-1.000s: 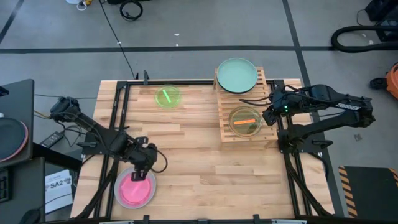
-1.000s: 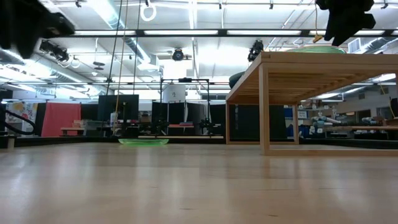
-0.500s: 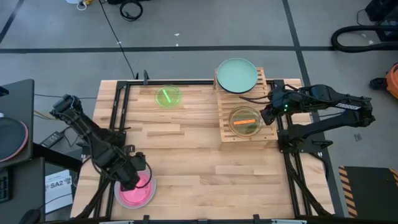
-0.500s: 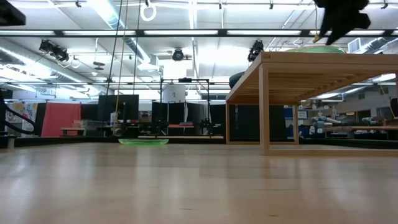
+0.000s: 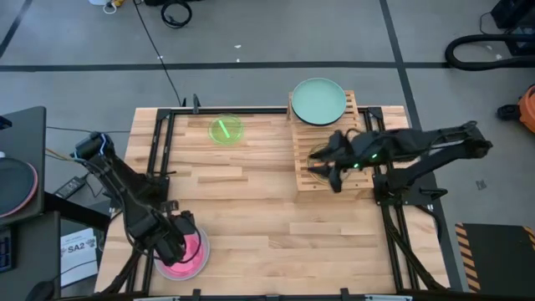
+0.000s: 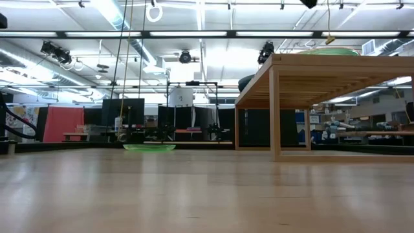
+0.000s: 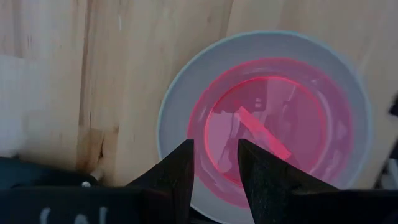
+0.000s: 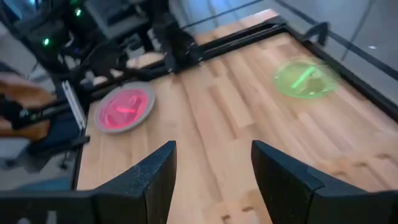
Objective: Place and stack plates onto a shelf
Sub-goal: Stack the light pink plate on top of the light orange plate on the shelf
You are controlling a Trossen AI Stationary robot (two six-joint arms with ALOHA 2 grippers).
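Left hand [image 5: 178, 245] hovering above pink translucent plate [image 7: 264, 127], fingers apart, gripping nothing. Pink plate nesting inside pale grey plate [image 7: 177, 118] at near-left corner of worktop [image 5: 251, 201]. Both likely light, rigid, slick plastic; thin raised rim looking like only purchase, so pinching at edge seems best. Right hand [image 5: 326, 163] reaching over shelf [image 5: 322, 180], fingers spread, empty. Mint green plate [image 5: 318, 100] sitting on shelf; green translucent plate [image 5: 224, 130] lying apart on worktop.

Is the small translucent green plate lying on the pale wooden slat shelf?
No, the small translucent green plate lies on the wood-plank tabletop, apart from the pale wooden slat shelf.
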